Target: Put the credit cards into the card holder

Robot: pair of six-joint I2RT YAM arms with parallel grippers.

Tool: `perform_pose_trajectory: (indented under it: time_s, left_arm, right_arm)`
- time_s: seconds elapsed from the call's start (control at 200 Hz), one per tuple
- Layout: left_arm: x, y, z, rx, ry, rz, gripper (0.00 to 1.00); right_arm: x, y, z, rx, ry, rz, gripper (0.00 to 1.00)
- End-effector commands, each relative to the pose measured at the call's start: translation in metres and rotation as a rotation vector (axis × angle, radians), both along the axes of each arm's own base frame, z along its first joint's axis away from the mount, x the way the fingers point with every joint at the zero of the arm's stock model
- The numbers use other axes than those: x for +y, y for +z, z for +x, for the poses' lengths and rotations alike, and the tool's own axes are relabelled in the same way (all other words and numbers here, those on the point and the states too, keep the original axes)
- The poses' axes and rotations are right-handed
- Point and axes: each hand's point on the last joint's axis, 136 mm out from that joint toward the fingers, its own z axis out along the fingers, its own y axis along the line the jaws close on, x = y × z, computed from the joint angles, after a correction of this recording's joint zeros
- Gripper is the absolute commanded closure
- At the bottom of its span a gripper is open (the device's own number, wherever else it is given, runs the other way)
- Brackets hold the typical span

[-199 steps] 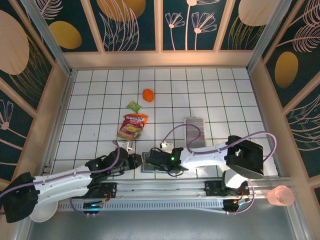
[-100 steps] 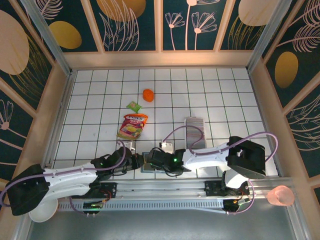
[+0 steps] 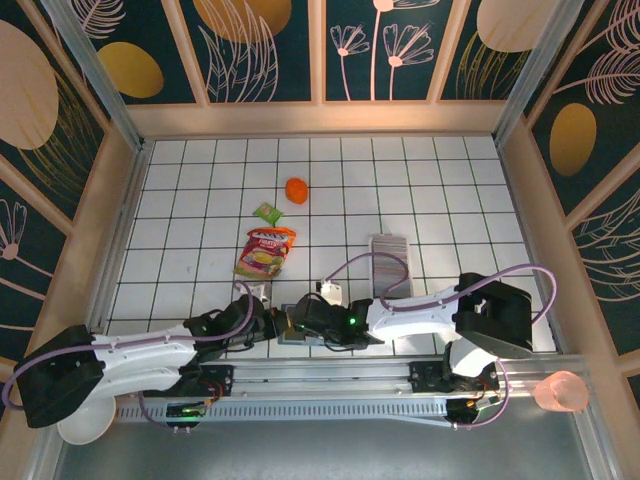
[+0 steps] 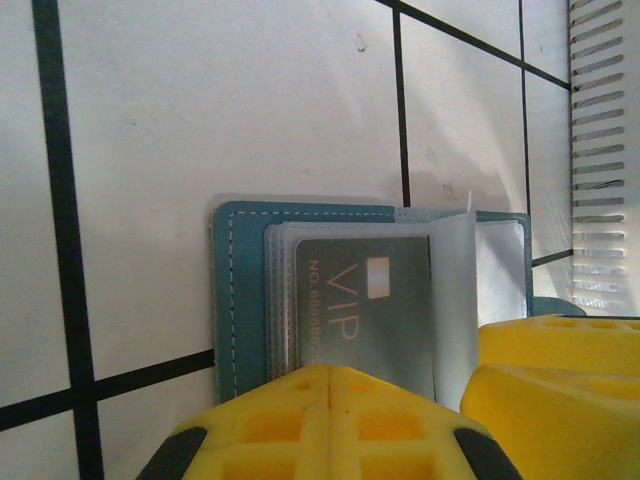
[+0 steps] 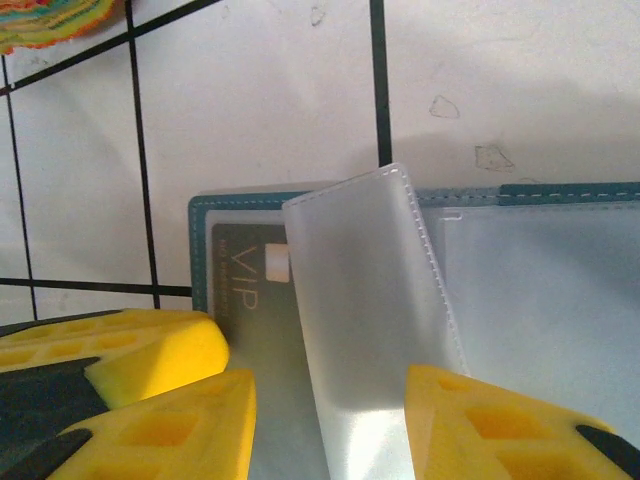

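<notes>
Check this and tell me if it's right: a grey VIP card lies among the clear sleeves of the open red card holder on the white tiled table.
One thing is wrong: the card holder is teal-blue, not red, as the left wrist view shows. The rest stands: it lies open on the white tiled table with the grey VIP card among its clear sleeves.

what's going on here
Both arms are working over the open card holder at the near edge. A grey VIP card lies inside it. The left gripper is shut right beside it. The right gripper stands open around a lifted clear sleeve. The other cards sit farther out.
</notes>
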Motion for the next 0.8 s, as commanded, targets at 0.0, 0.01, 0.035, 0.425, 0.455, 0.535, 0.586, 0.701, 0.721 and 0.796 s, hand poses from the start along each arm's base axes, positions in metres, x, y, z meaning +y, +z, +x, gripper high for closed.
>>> perform_pose_trajectory:
  time_s: [0.0, 0.01, 0.035, 0.425, 0.455, 0.535, 0.586, 0.701, 0.721, 0.796]
  left_arm:
    - [0.016, -0.017, -0.005, 0.026, 0.026, 0.059, 1.0]
    - [0.016, -0.017, -0.005, 0.027, 0.027, 0.059, 1.0]
    - [0.016, -0.017, -0.005, 0.026, 0.028, 0.058, 1.0]
    - [0.02, -0.016, -0.003, 0.017, 0.063, 0.035, 1.0]
    - [0.02, -0.016, -0.003, 0.015, 0.063, 0.033, 1.0]
    - [0.021, -0.016, -0.002, 0.011, 0.069, 0.035, 1.0]
    - [0.022, -0.017, -0.002, 0.011, 0.071, 0.039, 1.0]
    - [0.022, -0.015, -0.002, 0.011, 0.071, 0.038, 1.0]
    - [0.022, -0.015, -0.002, 0.01, 0.072, 0.035, 1.0]
    - [0.02, -0.012, -0.001, 0.004, 0.069, 0.03, 1.0]
  right_arm:
    - [0.008, 0.017, 0.007, -0.044, -0.034, 0.067, 0.57]
    - [0.009, 0.018, 0.007, -0.045, -0.033, 0.073, 0.57]
    - [0.011, 0.018, 0.007, -0.046, -0.031, 0.083, 0.57]
    - [0.055, 0.049, 0.002, -0.087, 0.066, 0.243, 0.57]
    - [0.059, 0.055, 0.002, -0.101, 0.08, 0.26, 0.57]
    - [0.07, 0.08, 0.003, -0.162, 0.129, 0.316, 0.57]
    - [0.076, 0.096, 0.003, -0.199, 0.152, 0.337, 0.57]
    - [0.069, 0.111, 0.005, -0.241, 0.154, 0.274, 0.55]
    - [0.065, 0.109, 0.005, -0.232, 0.14, 0.245, 0.55]
    - [0.036, 0.086, 0.003, -0.162, 0.069, 0.116, 0.56]
